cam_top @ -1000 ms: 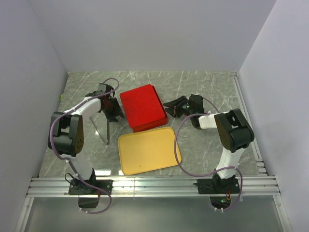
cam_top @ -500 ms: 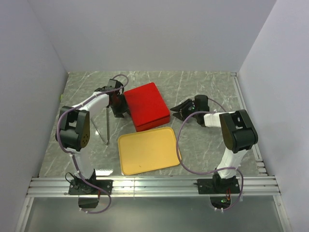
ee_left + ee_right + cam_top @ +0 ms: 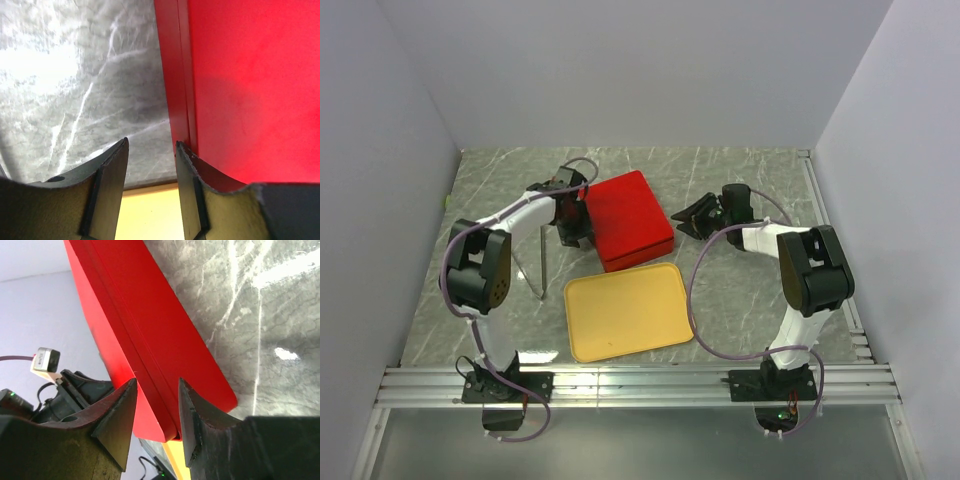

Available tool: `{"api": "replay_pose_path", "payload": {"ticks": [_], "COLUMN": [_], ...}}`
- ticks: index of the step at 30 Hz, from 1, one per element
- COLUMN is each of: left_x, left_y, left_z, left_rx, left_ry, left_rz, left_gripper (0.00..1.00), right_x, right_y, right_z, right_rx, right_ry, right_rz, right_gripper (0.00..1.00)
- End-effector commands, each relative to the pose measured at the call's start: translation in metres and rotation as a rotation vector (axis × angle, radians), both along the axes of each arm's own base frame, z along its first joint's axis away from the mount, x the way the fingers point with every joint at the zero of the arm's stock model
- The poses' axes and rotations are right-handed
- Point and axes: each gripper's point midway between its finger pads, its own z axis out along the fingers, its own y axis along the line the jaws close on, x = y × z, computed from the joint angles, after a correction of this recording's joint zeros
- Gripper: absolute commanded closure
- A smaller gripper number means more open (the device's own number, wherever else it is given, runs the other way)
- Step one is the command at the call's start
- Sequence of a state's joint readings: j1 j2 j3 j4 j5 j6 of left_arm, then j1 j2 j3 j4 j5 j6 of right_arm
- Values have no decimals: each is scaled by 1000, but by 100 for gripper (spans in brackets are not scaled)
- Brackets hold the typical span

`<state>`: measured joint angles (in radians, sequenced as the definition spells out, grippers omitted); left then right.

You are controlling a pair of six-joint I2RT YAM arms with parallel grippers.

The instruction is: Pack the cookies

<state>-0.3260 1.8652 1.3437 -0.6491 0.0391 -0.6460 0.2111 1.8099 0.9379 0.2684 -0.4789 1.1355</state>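
The cookies are hidden; none shows in any view. A closed red box [image 3: 630, 218] lies at the middle back of the table. My left gripper [image 3: 578, 225] stands open at the box's left side. In the left wrist view its right fingertip [image 3: 184, 155] sits against the edge of the red box [image 3: 250, 75], and only table and a yellow tray show between the fingers of the gripper [image 3: 150, 145]. My right gripper [image 3: 682, 218] is open just right of the box. In the right wrist view the gripper [image 3: 156, 382] points at the box's [image 3: 150, 315] side, and nothing is held.
An empty yellow tray [image 3: 625, 310] lies in front of the box, and its rim also shows in the wrist views [image 3: 150, 210] [image 3: 176, 462]. A pair of thin dark tongs [image 3: 540, 265] lies left of the tray. Walls close in the table on three sides.
The left gripper has swung right and back along the box's left side, and the box has turned and shifted right. The right gripper has drawn back towards the right rear.
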Motion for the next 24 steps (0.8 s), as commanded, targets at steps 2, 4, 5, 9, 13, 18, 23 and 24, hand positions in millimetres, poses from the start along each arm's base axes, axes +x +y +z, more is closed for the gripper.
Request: {"api": "replay_pose_path", "payload": {"ticks": [2, 4, 5, 9, 13, 18, 23, 24], "left_x": [-17, -25, -30, -37, -29, 1, 62, 74], "left_y": [1, 4, 6, 19, 25, 28, 27, 26], "left_z": [15, 20, 22, 41, 82, 109, 120, 110], "left_rx": [31, 28, 28, 71, 56, -14, -50, -47], "left_ry": [-26, -28, -22, -51, -131, -196, -253, -242], "left_rz": [-26, -17, -16, 11, 49, 107, 137, 143], "left_gripper": [51, 51, 51, 50, 48, 47, 49, 49], "right_x": [7, 7, 7, 5, -2, -38, -81, -92], "right_y": [-9, -16, -19, -28, -32, -39, -53, -56], "right_z": [35, 39, 47, 64, 77, 83, 86, 83], "right_rx": [-43, -69, -79, -105, -140, -209, -325, -347], "right_ry": [-82, -89, -110, -127, -122, -59, 3, 36], "right_rz": [-3, -18, -20, -35, -27, 33, 121, 140], "right_gripper": [54, 54, 54, 54, 54, 55, 55, 56]}}
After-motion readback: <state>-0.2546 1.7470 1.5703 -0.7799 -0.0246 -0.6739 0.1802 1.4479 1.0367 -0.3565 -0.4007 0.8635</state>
